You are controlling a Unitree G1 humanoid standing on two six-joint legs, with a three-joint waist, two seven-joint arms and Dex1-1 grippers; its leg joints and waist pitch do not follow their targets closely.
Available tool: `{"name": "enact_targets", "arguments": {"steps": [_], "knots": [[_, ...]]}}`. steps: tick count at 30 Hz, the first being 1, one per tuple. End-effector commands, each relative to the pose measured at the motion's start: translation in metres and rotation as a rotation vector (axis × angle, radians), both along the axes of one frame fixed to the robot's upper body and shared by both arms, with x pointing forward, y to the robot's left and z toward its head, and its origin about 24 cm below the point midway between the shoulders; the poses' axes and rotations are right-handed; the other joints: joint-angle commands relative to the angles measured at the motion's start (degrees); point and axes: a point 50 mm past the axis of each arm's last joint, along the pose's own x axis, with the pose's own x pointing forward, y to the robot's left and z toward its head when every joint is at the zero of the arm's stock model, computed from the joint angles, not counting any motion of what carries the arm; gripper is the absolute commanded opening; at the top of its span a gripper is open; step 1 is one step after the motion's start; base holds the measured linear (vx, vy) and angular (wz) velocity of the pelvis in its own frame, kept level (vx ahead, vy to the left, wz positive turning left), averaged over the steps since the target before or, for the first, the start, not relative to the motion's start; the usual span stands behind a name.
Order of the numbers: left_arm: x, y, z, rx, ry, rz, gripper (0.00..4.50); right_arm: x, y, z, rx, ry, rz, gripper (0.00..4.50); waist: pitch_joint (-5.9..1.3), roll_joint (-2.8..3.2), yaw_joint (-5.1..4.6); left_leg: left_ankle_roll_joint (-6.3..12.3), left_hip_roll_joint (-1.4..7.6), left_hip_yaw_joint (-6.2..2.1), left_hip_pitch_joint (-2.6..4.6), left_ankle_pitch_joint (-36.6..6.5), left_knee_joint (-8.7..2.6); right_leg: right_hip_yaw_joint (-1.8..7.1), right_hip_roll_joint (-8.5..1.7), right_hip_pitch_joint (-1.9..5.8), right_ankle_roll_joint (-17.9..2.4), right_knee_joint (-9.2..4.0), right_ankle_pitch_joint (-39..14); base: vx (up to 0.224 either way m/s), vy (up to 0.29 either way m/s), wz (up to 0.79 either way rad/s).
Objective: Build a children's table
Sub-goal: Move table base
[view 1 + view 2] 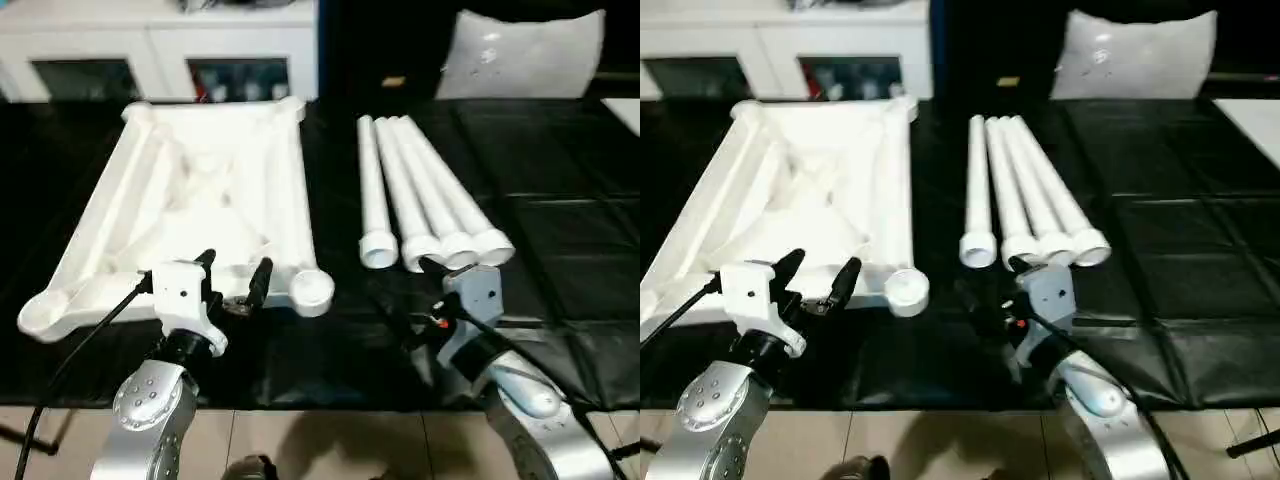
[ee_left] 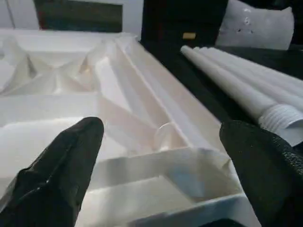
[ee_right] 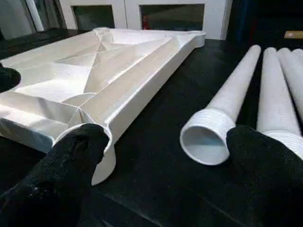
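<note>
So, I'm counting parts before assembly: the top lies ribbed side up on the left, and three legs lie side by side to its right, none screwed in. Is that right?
Not quite: there are four legs, not three. The left eye view shows four threaded ends in a row. The rest holds: the top lies ribbed side up on the left, and no leg is screwed in.

White ribbed table top [image 1: 215, 190], 4 white legs [image 1: 425, 195] (threaded ends), black sheet [image 1: 560, 250], black gripper fingers [image 2: 61, 175].

Bright overhead light blew out the white tabletop [image 1: 200, 190] (ribs barely readable) while the black sheet [image 1: 560, 240] showed glare.
</note>
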Motion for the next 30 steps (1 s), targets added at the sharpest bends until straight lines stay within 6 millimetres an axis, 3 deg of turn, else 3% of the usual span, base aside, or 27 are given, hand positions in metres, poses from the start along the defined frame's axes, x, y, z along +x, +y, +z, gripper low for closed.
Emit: {"name": "enact_targets", "arguments": {"steps": [1, 2, 3, 4, 5, 6, 7, 8, 9, 10, 11, 12, 13, 14, 15, 16, 17, 18, 19, 20, 21, 22, 23, 24, 25, 28, 30], "knots": [[-0.001, 0.0, 0.002, 0.002, -0.002, 0.002, 4.5, -0.002, -0.002, -0.002, -0.008, 0.015, -0.004, 4.49, -5.25, 0.65, 0.06, 10.02, 1.12, -1.33, 1.59, 24.94, -0.45, 0.19, -2.29, -0.03, -11.39, -0.75, 39.92, 0.006, 0.056, 0.0], [-0.001, -0.001, 0.002, 0.002, -0.001, 0.0, 4.5, -0.002, -0.002, -0.002, -0.011, 0.015, -0.004, 4.49, -6.03, 0.8, 0.11, 12.31, 0.44, -1.4, 1.4, 31.17, 0.65, -0.12, -1.91, -0.29, -11.65, -0.14, 46.35, -0.025, 0.051, -0.02], [-0.002, -0.001, 0.002, 0.002, -0.001, -0.005, 4.5, -0.003, -0.002, -0.003, -0.013, 0.015, -0.005, 4.49, -5.84, 0.47, 0.11, 15.61, -0.46, -0.88, -0.45, 30.21, 0.7, -0.9, -2.6, -2.27, -13.15, -0.86, 46.38, -0.079, 0.042, 0.0], [-0.002, -0.001, 0.002, 0.0, -0.001, -0.007, 4.5, -0.003, -0.003, -0.003, -0.013, 0.015, -0.006, 4.49, -6.03, 0.32, 0.11, 15.76, -0.89, -0.55, -0.81, 24.78, 0.98, -0.78, -3.3, -2.53, -14.04, -1.65, 43.78, -0.079, 0.042, 0.0], [-0.002, -0.002, 0.002, -0.001, -0.001, -0.008, 4.5, -0.003, -0.003, -0.003, -0.016, 0.015, -0.007, 4.49, -5.5, 0.24, 0.11, 15.17, -0.85, -0.32, -1.39, 9.54, 0.98, -0.83, -5.04, -3.36, -15.73, -4.27, 30.95, -0.146, 0.037, 0.02], [-0.002, -0.002, 0.002, -0.001, -0.001, -0.009, 4.5, -0.003, -0.003, -0.002, -0.018, 0.014, -0.008, 4.49, -5.02, 0.37, 0.11, 14.05, -0.5, -0.36, -1.04, 0.35, 1.21, -0.8, -6.05, -3.63, -15.64, -5.89, 20.57, -0.202, 0.045, 0.06], [-0.002, -0.002, 0.001, 0.001, 0.002, -0.009, 4.5, -0.003, -0.004, -0.002, -0.017, 0.012, -0.011, 4.49, -3.57, 0.58, -0.04, 8.73, 0.4, -0.44, 1.48, -19.42, 1.57, -1.25, -6.62, -4.74, -13.16, -8.43, -8.23, -0.202, 0.045, 0.06], [-0.001, -0.002, 0.001, 0.002, 0.004, -0.009, 4.5, -0.003, -0.004, -0.001, -0.018, 0.009, -0.015, 4.49, -2.18, 0.55, -0.54, 5.4, 0.04, -0.31, 3.86, -29.32, 3.6, -2.08, -6.69, -6.55, -9.83, -10.34, -23.86, -0.268, 0.075, 0.0], [-0.001, -0.002, 0.0, 0.0, 0.001, -0.008, 4.5, -0.002, -0.005, -0.001, -0.02, 0.007, -0.023, 4.49, 1.25, 2.65, -2.81, -4.36, 1.69, -2.02, 3.24, -53.5, -1.64, -11.63, -0.89, -5.73, 2.71, -8.98, -43.16, -0.165, 0.086, -0.22], [-0.001, -0.002, 0.0, 0.0, 0.001, -0.008, 4.5, -0.002, -0.005, -0.001, -0.02, 0.007, -0.023, 4.49, 0.53, 3.67, 0.43, -6.68, 3.77, -1.44, -7.78, -62.85, -11.9, -7.32, -1.54, 5.26, -0.27, 13.86, -30.62, -0.165, 0.086, -0.22], [-0.001, -0.002, 0.0, -0.002, 0.0, -0.006, 4.5, -0.002, -0.005, -0.001, -0.02, 0.006, -0.028, 4.49, 0.15, 3.82, 7.34, -15.47, -2.39, 9.22, -12.63, -68.0, -13.61, -10.65, 1.97, 9.07, -2.96, 14.57, -28.76, 0.022, 0.143, -0.07], [-0.001, -0.001, 0.0, -0.004, -0.003, 0.008, 4.5, -0.001, -0.007, -0.001, -0.013, 0.017, -0.053, 4.49, -3.14, 1.62, 7.19, -14.91, 0.47, 12.45, -13.1, -45.85, -7.75, -3.28, -1.86, 10.64, -1.06, 16.65, -47.11, -0.005, 0.009, 0.29], [0.0, 0.0, 0.0, -0.007, -0.002, 0.026, 4.5, -0.001, -0.008, 0.0, -0.012, 0.02, -0.072, 4.49, -5.56, -2.81, 2.88, -10.19, 2.07, 7.24, -0.75, -23.02, 13.8, 1.35, -9.36, -0.06, 2.83, 9.66, -63.04, -0.005, 0.009, 0.29], [0.0, 0.002, -0.002, 0.003, 0.007, 0.048, 4.5, 0.0, -0.01, -0.001, -0.018, 0.022, -0.094, 4.49, 0.08, -1.31, 2.49, 0.09, 0.03, -1.27, -0.62, -9.32, 16.02, 7.97, -12.25, -2.72, -0.1, -8.08, -77.97, 0.118, -0.182, 0.36], [0.001, 0.004, -0.004, 0.026, 0.014, 0.073, 4.5, 0.001, -0.012, -0.001, -0.031, 0.027, -0.117, 4.49, 2.2, -1.94, 3.03, 0.5, -0.47, -4.29, -2.46, -8.28, 17.49, 9.44, -10.55, 0.47, -8.1, -5.87, -66.48, 0.076, -0.023, 0.32], [0.001, 0.005, -0.005, 0.027, 0.016, 0.083, 4.5, 0.002, -0.014, -0.002, -0.036, 0.024, -0.134, 4.49, 2.21, -1.92, 3.6, 0.16, -1.28, -4.95, 0.04, -10.97, 16.33, 8.43, -9.68, -0.35, -8.47, -5.59, -63.06, 0.076, -0.023, 0.32], [0.0, 0.007, -0.006, 0.027, 0.019, 0.105, 4.5, 0.004, -0.017, -0.002, -0.047, 0.015, -0.171, 4.49, 1.28, -0.92, 3.4, -2.07, -1.48, -6.14, 1.32, -12.64, 13.43, 6.58, -7.94, 2.28, -10.02, -2.75, -48.72, -0.137, 0.109, 0.21], [0.0, 0.008, -0.006, 0.023, 0.017, 0.112, 4.5, 0.005, -0.018, -0.003, -0.049, 0.016, -0.183, 4.49, 0.89, 0.27, 3.34, -3.43, -0.02, -6.46, 3.16, -17.03, 10.02, 4.73, -6.86, 1.1, -11.11, -1.45, -40.47, -0.117, 0.114, 0.11], [0.0, 0.01, -0.005, 0.019, 0.012, 0.132, 4.5, 0.006, -0.022, -0.004, -0.053, 0.022, -0.224, 4.49, -0.25, 1.96, 1.1, -6.51, 3.44, -9.3, 4.23, -32.09, 1.66, 2.68, -3.32, 1.43, -10.35, 3.44, -22.68, -0.117, 0.114, 0.11], [0.0, 0.011, -0.005, 0.015, 0.008, 0.14, 4.5, 0.008, -0.024, -0.005, -0.047, 0.036, -0.245, 4.49, -0.83, 2.64, -0.02, -4.5, 3.4, -10.05, 4.23, -36.03, -1.77, 1.33, -2.97, 3.23, -7.87, 4.48, -7.61, -0.068, 0.146, 0.0], [0.0, 0.011, -0.005, 0.012, 0.005, 0.144, 4.5, 0.009, -0.025, -0.005, -0.042, 0.047, -0.26, 4.49, -1.25, 3.15, -1.29, -1.57, 2.25, -9.85, 5.02, -29.1, -2.2, 0.41, -3.3, 3.93, -5.68, 2.59, 1.35, -0.019, 0.149, -0.11], [0.0, 0.012, -0.006, 0.008, 0.009, 0.139, 4.5, 0.01, -0.027, -0.004, -0.027, 0.043, -0.275, 4.49, -1.53, 2.87, -2.06, 0.02, 1.96, -9.54, 5.06, -24.43, -2.24, 0.23, -3.75, 4.63, -4.89, 1.45, 4.05, -0.019, 0.149, -0.11], [-0.001, 0.012, -0.006, 0.008, 0.009, 0.139, 4.5, 0.01, -0.027, -0.004, -0.027, 0.043, -0.275, 4.49, -1.16, 2.89, -2.71, 0.71, 1.4, -8.84, 4.25, -21.37, -2.97, 0.29, -4.53, 5.37, -3.8, -0.01, 5.29, -0.019, 0.126, -0.11], [-0.002, 0.01, -0.007, 0.013, 0.011, 0.125, 4.5, 0.011, -0.028, -0.001, -0.02, 0.03, -0.279, 4.49, -1.57, 2.47, -3.39, 1.08, 1.45, -8.2, 4.51, -17.75, -2.72, 0.73, -5.33, 5.47, -3.57, -1.17, 8.12, -0.008, 0.088, -0.06], [-0.002, 0.01, -0.007, 0.013, 0.011, 0.125, 4.5, 0.011, -0.028, -0.001, -0.02, 0.03, -0.279, 4.49, -1.75, 2.49, -3.55, 1.27, 1.46, -7.94, 4.59, -15.9, -2.61, 0.93, -5.72, 5.51, -3.44, -1.5, 9.79, -0.008, 0.088, -0.06], [0.0, 0.007, -0.007, 0.013, 0.0, 0.12, 4.5, 0.012, -0.025, 0.003, -0.036, 0.003, -0.24, 4.49, -2.47, 1.18, -4.23, 4.51, 0.74, -5.87, 3.02, -5.81, -2.02, 1.62, -7.41, 6.97, -2.94, -2.84, 20.93, 0.0, 0.018, -0.01], [0.002, 0.006, -0.005, 0.006, -0.006, 0.129, 4.5, 0.013, -0.023, 0.004, -0.064, 0.002, -0.22, 4.49, -2.25, 0.97, -4.14, 5.62, 0.81, -5.14, 2.93, -6.91, -2.21, 1.96, -8.0, 6.7, -2.68, -3.34, 21.73, 0.0, 0.0, 0.0]]}}
